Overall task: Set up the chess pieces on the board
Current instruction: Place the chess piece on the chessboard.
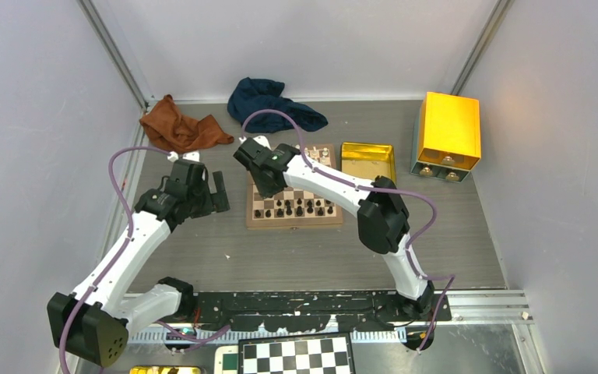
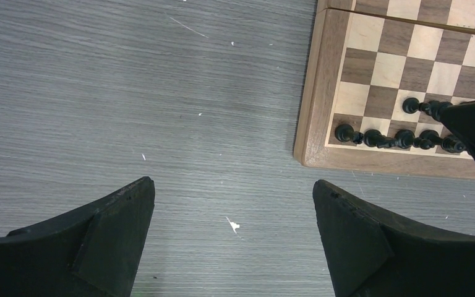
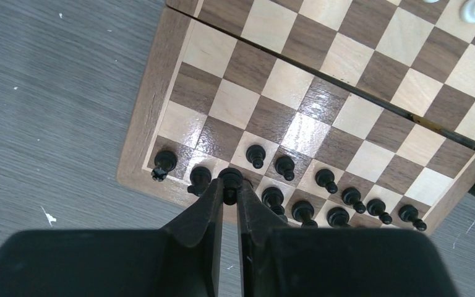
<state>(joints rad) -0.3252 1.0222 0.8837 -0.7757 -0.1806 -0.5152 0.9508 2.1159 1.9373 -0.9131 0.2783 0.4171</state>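
The wooden board (image 1: pixel 294 220) lies mid-table, with small black chess pieces (image 1: pixel 296 209) lined along its near rows. In the right wrist view my right gripper (image 3: pixel 230 185) is shut on one black piece (image 3: pixel 230 178) at the board's (image 3: pixel 154 111) near left corner, beside other black pieces (image 3: pixel 164 162) in two rows. My left gripper (image 2: pixel 234 204) stands open over bare table left of the board (image 2: pixel 321 93), nothing between its fingers. Black pieces (image 2: pixel 371 137) show at that board's corner. From above, the right gripper (image 1: pixel 258 181) is over the board's left side and the left gripper (image 1: pixel 219 195) is just left of it.
White pieces (image 1: pixel 321 153) stand at the board's far edge. A gold tin tray (image 1: pixel 367 160) and a yellow box (image 1: pixel 448 132) lie to the right, a rust cloth (image 1: pixel 179 125) and a blue cloth (image 1: pixel 269 101) at the back. A black-and-white board (image 1: pixel 296 354) sits at the near edge.
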